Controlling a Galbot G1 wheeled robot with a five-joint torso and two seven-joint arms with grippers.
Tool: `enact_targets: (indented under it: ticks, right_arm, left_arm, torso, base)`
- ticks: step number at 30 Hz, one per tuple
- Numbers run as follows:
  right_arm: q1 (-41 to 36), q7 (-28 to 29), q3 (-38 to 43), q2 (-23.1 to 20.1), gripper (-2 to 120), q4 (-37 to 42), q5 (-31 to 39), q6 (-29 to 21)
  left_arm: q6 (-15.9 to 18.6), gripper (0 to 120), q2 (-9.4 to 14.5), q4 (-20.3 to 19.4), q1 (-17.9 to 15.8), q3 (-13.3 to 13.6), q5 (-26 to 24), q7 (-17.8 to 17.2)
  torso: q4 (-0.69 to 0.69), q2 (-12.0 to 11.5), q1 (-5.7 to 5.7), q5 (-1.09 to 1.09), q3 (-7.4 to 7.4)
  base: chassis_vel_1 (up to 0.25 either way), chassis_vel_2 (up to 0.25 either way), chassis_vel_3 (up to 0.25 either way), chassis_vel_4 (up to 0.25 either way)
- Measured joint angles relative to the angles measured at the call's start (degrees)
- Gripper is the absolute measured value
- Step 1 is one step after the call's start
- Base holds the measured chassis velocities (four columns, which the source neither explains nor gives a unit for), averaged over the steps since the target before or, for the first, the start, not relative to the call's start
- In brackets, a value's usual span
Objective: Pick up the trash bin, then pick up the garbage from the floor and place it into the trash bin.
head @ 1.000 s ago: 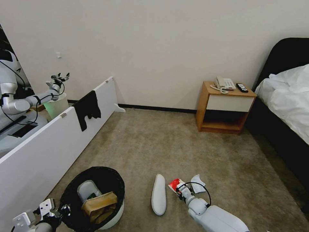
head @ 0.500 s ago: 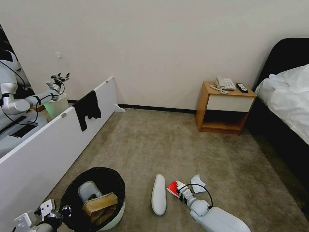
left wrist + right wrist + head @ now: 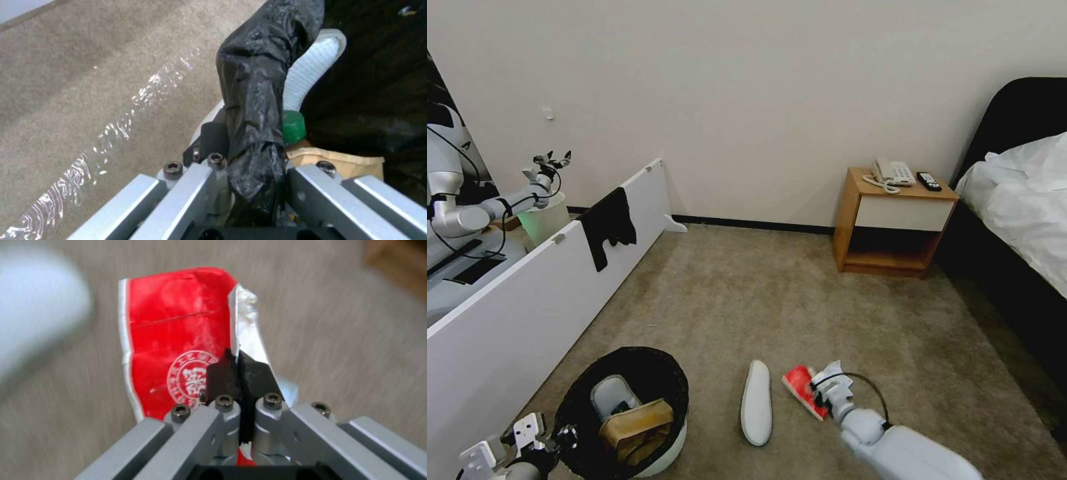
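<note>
Open room: the floor (image 3: 747,293), a beige-brown short-pile carpet, lies bare from the litter up to the far wall.
Left edge: a long white panel (image 3: 527,293) runs along that side, a black cloth (image 3: 607,227) draped over its top.
Right edge: a dark bed (image 3: 1020,200) with white bedding; a wooden nightstand (image 3: 894,223) stands beside it against the wall, carrying a telephone (image 3: 892,173).
Trash bin: the trash bin (image 3: 670,448) is round and white, its black bag (image 3: 256,83) folded over the rim; it sits near the left end of the view, close to the panel.
Bin contents: a white slipper (image 3: 610,395), a brown paper bag (image 3: 635,430), and a green cap (image 3: 293,122) in the left wrist view.
Left gripper: the left gripper (image 3: 242,166) is clamped on the bagged rim, one finger outside and one inside.
Right gripper: the right gripper (image 3: 240,373) pinches the edge of the red packet (image 3: 173,336) between closed black pads (image 3: 218,373).
Packet: crumpled red foil with a white border, held close over the carpet, right of the bin.
Writing: a round white seal with characters is printed on it, too small to read.
Floor litter: a second white slipper (image 3: 756,401) lies between bin and packet.
</note>
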Motion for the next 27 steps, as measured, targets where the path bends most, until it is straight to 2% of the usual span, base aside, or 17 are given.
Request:
enact_targets:
  ticks: [1, 3, 6, 8, 12, 14, 17, 20, 27]
  right_arm:
    - [0.0, 0.0, 0.0, 0.0, 0, 0.0, 0.0, 0.0]
    - [-0.5, 1.0, 2.9, -2.9, 0, 8.8, 1.8, -0.7]
    - [-0.7, 1.5, 4.2, -4.0, 0, 12.5, 2.6, -1.0]
    - [-1.0, 2.3, 7.2, -6.3, 0, 19.0, 3.8, -1.9]
    - [-0.9, 2.7, 9.6, -8.2, 0, 24.4, 5.5, -2.4]
    - [-0.2, 2.9, 11.6, -10.1, 0, 31.1, 10.0, -2.8]
    - [0.2, 2.7, 12.2, -10.7, 0, 34.1, 12.5, -3.0]
    - [2.5, 0.9, 13.1, -11.5, 0, 43.8, 20.9, -2.7]
    - [6.7, -0.4, 10.2, -11.6, 0, 51.9, 28.8, -2.6]
  left_arm:
    - [0.0, 2, 0.0, 0.0, 0.0, 0.0, 0.0, 0.0]
    - [0.0, 2, 0.1, -0.5, -0.1, 0.0, -0.5, -0.5]
    - [0.0, 2, 0.2, -0.7, -0.1, 0.0, -0.7, -0.6]
    - [0.0, 2, 0.3, -1.0, -0.1, 0.1, -0.9, -0.9]
    - [0.0, 2, 0.6, -1.5, -0.2, 0.2, -1.2, -1.1]
    - [0.0, 2, 0.9, -1.9, -0.3, 0.4, -1.5, -1.4]
    - [0.0, 2, 1.0, -2.1, -0.3, 0.6, -1.7, -1.5]
    - [0.0, 2, 1.5, -2.6, -0.2, 1.0, -2.0, -1.7]
    - [0.0, 2, 2.5, -3.5, 0.1, 1.4, -2.6, -1.8]
  torso:
    - [0.0, 0.0, 0.0, 0.0, 0.0]
    - [0.03, 0.0, 0.0, 0.01, 0.0]
    - [0.03, 0.0, 0.0, 0.0, 0.0]
    - [0.02, 0.0, 0.0, 0.0, 0.0]
    - [0.01, 0.0, 0.0, 0.0, 0.0]
    - [0.02, 0.0, 0.0, 0.0, 0.0]
    - [0.02, 0.0, 0.0, 0.0, 0.0]
    - [0.03, 0.0, 0.0, -0.01, -0.01]
    - [0.02, 0.0, 0.0, 0.0, -0.01]
  base:
    - [0.0, 0.0, 0.0, 0.0]
    - [0.0, 0.0, 0.0, 0.0]
    - [0.0, 0.0, 0.0, 0.0]
    - [0.0, 0.0, 0.0, 0.0]
    - [0.0, 0.0, 0.0, 0.0]
    - [0.0, 0.0, 0.0, 0.0]
    - [0.0, 0.0, 0.0, 0.0]
    - [0.0, 0.0, 0.0, 0.0]
    - [0.0, 0.0, 0.0, 0.0]
